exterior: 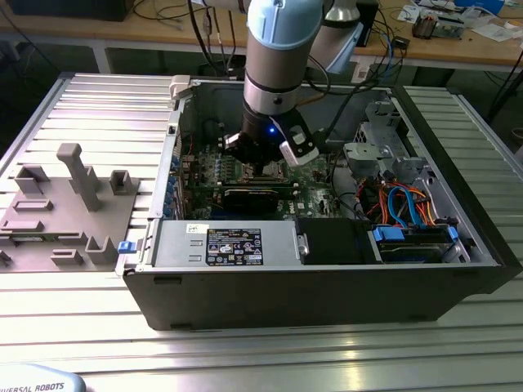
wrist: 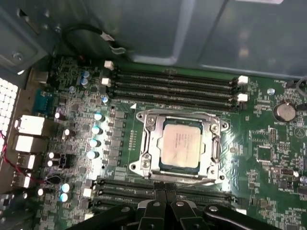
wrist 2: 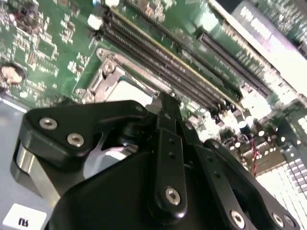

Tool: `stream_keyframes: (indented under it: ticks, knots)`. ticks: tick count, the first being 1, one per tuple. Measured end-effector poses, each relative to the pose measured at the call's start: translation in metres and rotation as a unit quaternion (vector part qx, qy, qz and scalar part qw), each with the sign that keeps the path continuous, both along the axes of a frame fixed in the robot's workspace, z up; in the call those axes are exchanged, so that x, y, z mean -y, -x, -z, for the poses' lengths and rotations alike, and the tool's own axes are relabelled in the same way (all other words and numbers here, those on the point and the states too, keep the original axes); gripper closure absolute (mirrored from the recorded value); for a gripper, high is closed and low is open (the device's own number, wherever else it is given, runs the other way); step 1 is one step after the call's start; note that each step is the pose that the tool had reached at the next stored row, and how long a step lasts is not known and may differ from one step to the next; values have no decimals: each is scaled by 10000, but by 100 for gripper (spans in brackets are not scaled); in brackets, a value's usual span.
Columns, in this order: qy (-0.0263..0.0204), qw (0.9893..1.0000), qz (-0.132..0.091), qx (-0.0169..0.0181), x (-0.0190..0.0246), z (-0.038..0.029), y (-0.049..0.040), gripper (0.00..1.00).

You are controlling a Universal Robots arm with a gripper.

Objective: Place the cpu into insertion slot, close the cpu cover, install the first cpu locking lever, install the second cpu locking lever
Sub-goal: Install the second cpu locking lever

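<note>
**Exterior view.** An open computer case (exterior: 327,302) lies on a ribbed metal surface (exterior: 82,327). The arm descends into the case, and the gripper (exterior: 263,169) stands low over the green board (exterior: 310,196), at about 10 o'clock from the case's centre. A grey plastic fixture (exterior: 73,204) lies on the surface at 9 o'clock from the case, close beside it. The arm's own body hides the slot and the chip here.

**First wrist view.** The cpu (wrist: 180,143) sits inside the insertion slot (wrist: 139,167), with its silvery top showing. The cpu cover (wrist: 154,143) lies flat around it, so the chip shows through the window. A thin wire lever (wrist: 192,178) runs along the slot edge nearest the gripper (wrist: 165,186). Whether that lever is latched cannot be determined. The fingers (wrist: 159,194) are drawn together with only a hairline between them, and nothing is visible in their grip. Their tips stand just beside that edge; contact cannot be confirmed. Long black memory slots (wrist: 172,79) flank the insertion slot on two opposite sides.

**Second wrist view.** The gripper (wrist 2: 165,108) body covers most of the slot. Only a pale corner of the cpu (wrist 2: 128,91) and a screwed corner of the metal frame (wrist 2: 103,76) remain visible past the narrow fingers (wrist 2: 168,124).
</note>
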State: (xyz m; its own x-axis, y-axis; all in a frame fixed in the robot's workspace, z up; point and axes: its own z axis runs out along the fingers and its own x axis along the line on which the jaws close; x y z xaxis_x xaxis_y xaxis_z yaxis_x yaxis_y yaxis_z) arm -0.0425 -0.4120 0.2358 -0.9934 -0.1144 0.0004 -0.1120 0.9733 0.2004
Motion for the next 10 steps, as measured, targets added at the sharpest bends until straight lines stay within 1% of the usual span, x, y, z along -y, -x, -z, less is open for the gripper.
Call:
stream_keyframes:
  ticks: [1,2,4,7,10]
  knots:
    - [-17,10000,0,0,10,3,18,89]
    - [-23,10000,-1,0,24,6,28,89]
    - [-27,10000,-1,0,36,7,37,89]
    - [-55,10000,-1,0,37,17,54,89]
    - [-78,10000,0,0,38,50,89,89]
